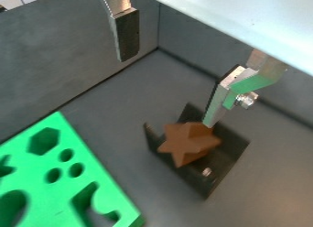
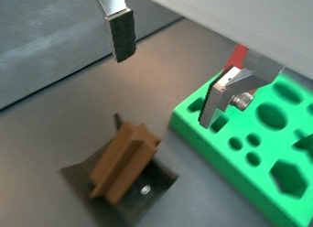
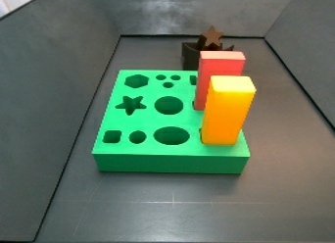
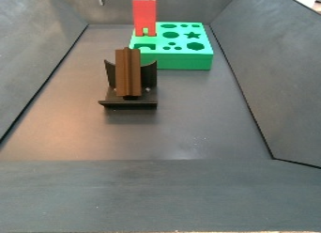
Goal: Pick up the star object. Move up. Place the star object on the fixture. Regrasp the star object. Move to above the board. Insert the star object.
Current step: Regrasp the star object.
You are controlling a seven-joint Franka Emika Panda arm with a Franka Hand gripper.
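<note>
The star object (image 4: 126,71), a dark-brown peg, lies slanted in the black fixture (image 4: 129,101); its star-shaped end shows in a wrist view (image 1: 186,142). Both wrist views show my gripper (image 1: 177,66) open above it, with nothing between the two fingers (image 2: 121,36). The gripper touches nothing, and only its fingertips show at the top edge of a side view. The green board (image 3: 157,149) with its cut-out holes lies beside the fixture (image 3: 191,55), and the star object (image 3: 210,38) pokes up behind the board.
A red block (image 3: 222,75) and a yellow-orange block (image 3: 230,110) stand upright on the board's edge, across the board from the star hole (image 3: 131,104). Dark sloping walls (image 4: 38,77) close in the floor on all sides.
</note>
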